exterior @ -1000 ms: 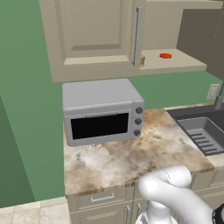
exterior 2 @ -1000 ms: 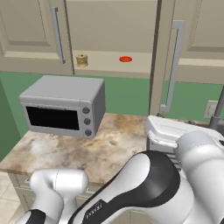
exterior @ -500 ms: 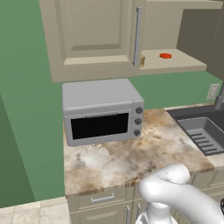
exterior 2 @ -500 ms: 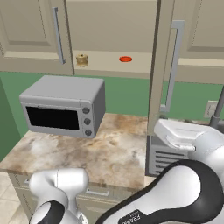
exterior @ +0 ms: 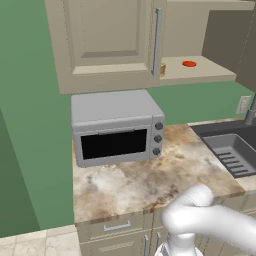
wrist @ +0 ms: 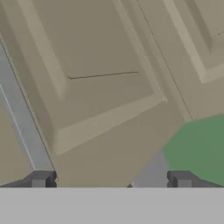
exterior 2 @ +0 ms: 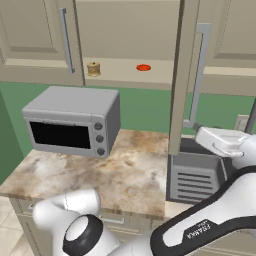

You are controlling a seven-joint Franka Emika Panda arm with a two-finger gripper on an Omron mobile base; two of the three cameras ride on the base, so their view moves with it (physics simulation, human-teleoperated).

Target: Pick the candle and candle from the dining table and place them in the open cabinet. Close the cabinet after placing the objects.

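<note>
Two jaws apart, gripper [wrist: 111, 178] empty, facing the open cabinet door [exterior 2: 185, 75].
Golden-brown candle [exterior 2: 93, 68] on cabinet shelf [exterior 2: 120, 75] beside red disc [exterior 2: 143, 67]. Risk: a glancing push slips off the door panel.

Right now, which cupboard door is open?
The cupboard door right of the shelf is open. It sticks out edge-on, its silver handle facing sideways. The door above the microwave lies flat and shut.
</note>
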